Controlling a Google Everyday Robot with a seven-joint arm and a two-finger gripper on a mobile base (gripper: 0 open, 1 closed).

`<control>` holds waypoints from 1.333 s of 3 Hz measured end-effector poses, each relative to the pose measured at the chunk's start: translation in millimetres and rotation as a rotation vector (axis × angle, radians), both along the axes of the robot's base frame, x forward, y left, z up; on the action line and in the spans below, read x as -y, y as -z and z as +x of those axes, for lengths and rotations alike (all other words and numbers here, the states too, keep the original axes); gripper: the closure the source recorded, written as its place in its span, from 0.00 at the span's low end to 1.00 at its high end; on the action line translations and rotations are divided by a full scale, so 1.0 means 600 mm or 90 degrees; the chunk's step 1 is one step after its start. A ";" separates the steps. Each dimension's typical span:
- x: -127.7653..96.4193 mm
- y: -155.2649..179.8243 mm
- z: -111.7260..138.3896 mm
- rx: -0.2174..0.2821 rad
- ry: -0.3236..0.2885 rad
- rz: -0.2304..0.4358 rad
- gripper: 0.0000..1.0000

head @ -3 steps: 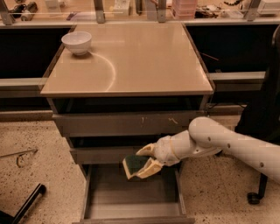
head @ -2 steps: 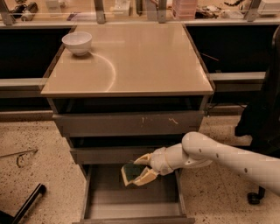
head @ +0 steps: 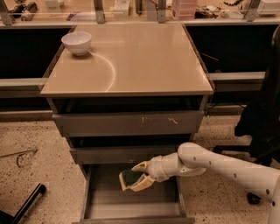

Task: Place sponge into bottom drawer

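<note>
Over grey metal bottom drawer, cream two-finger gripper clamps pale yellow, green-topped sponge. Vs 0.7 s ago: gripper lower, slightly left.

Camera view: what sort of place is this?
Likely a lab or office: drawer cabinet, speckled floor, cluttered counter behind. The gripper holds the sponge over the open bottom drawer.
</note>
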State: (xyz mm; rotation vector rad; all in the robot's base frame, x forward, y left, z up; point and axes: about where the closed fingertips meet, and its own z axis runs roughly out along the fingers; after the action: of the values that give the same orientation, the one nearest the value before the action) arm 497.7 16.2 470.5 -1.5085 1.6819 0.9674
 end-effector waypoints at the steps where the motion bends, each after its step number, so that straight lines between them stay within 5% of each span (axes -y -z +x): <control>1: 0.003 0.025 0.007 -0.005 0.008 0.018 1.00; 3: 0.006 0.209 0.018 -0.050 0.058 0.063 1.00; 4: 0.006 0.209 0.018 -0.050 0.058 0.064 1.00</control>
State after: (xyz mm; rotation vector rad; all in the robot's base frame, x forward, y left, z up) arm 508.5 12.4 344.8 -1.3325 1.7159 1.0576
